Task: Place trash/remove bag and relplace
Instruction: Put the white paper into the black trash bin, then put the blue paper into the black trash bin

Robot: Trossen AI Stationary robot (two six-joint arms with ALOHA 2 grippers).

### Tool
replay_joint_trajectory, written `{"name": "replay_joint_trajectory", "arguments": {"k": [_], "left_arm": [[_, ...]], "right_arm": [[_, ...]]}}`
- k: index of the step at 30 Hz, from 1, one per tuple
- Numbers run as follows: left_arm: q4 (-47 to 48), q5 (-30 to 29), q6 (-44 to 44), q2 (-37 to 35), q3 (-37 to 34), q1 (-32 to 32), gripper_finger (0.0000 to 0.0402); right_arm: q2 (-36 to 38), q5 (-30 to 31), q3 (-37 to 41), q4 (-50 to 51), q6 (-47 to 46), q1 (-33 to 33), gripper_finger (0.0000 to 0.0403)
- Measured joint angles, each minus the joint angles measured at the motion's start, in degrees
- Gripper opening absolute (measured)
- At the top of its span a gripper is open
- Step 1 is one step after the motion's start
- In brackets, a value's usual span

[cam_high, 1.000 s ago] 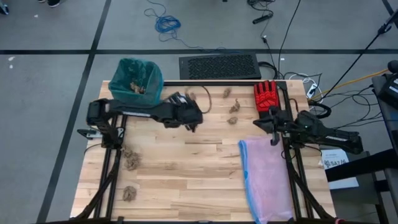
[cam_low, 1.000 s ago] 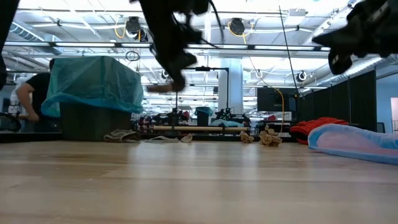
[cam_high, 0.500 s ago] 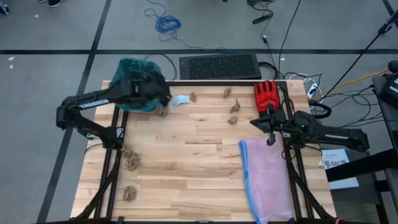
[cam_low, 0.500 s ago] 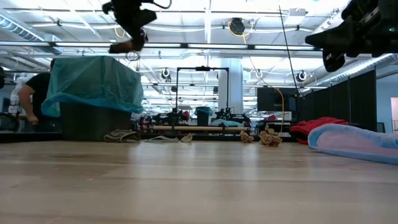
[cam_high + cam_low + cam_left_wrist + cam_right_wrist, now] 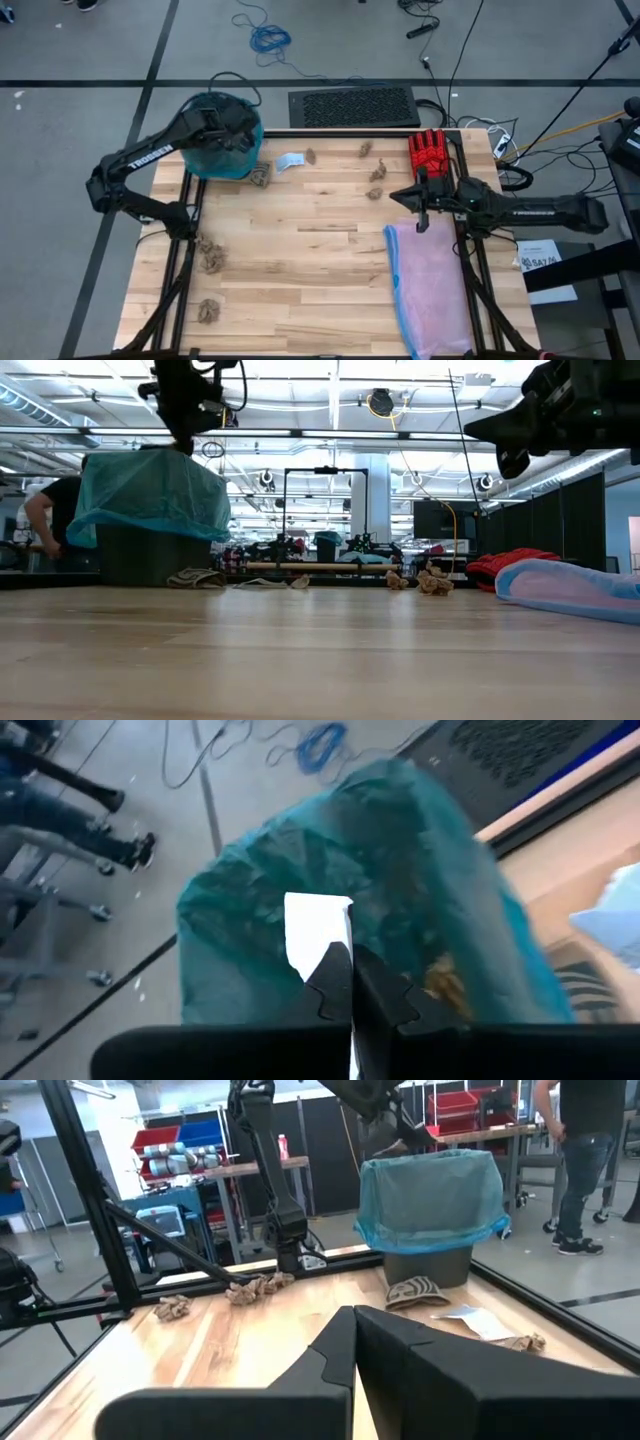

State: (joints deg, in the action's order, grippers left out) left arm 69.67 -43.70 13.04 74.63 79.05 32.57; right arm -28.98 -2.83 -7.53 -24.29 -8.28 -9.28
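The thin teal bag (image 5: 222, 135) lining the bin at the table's eleven o'clock corner looks light, limp and slippery, best pinched at its bunched rim, where the left gripper (image 5: 232, 128) hovers with fingers together on a thin white piece, while the right gripper (image 5: 421, 218) waits closed at three o'clock.

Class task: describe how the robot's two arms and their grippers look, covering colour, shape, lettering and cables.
Both arms are black, built of slim jointed tube segments. The left arm carries white TROSSEN lettering along its link; the right arm bears smaller white lettering. A thin dark cable loops above the left gripper. Each gripper ends in two flat black fingers with notched, toothed inner edges; the right gripper matches.
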Motion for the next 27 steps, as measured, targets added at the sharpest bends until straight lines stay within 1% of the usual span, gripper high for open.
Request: {"name": "replay_joint_trajectory", "arguments": {"k": [4, 9, 12, 15, 18, 21, 24, 27], "left_arm": [[-0.3, -0.1, -2.4, 0.7, 0.0, 1.4, 0.0037], [-0.4, -0.1, -5.5, 1.0, 0.0, 1.5, 0.0097], [-1.3, -0.4, -6.5, 1.0, 0.0, 0.9, 0.0134], [-1.8, -0.3, -6.4, 1.0, 0.8, -0.6, 0.0161], [-3.5, 1.4, -7.8, 1.0, 1.3, -3.9, 0.0175], [-5.8, 1.8, -9.3, 1.0, 1.3, -9.1, 0.0179], [-8.5, 1.9, -9.2, 1.5, 1.4, -14.5, 0.018], [-8.6, 2.7, -8.9, 3.2, 1.4, -19.1, 0.018]], "right_arm": [[-2.3, 0.0, 0.0, -1.8, 0.4, 0.0, 0.0], [-3.5, 0.0, 0.0, -2.1, 0.5, 0.0, 0.0], [-3.7, 0.0, 0.0, -2.5, 0.5, 0.0, 0.0], [-3.7, 0.1, 0.0, -2.5, 0.7, 0.0, 0.0], [-3.7, 1.3, 0.0, -2.5, 1.4, 0.0, 0.0], [-3.7, 4.0, 0.0, -2.5, 1.5, -0.1, 0.0], [-3.7, 4.3, 0.0, -2.5, 1.5, -0.1, 0.0], [-3.7, 4.3, 0.0, -2.5, 1.5, -0.1, 0.0]]}}
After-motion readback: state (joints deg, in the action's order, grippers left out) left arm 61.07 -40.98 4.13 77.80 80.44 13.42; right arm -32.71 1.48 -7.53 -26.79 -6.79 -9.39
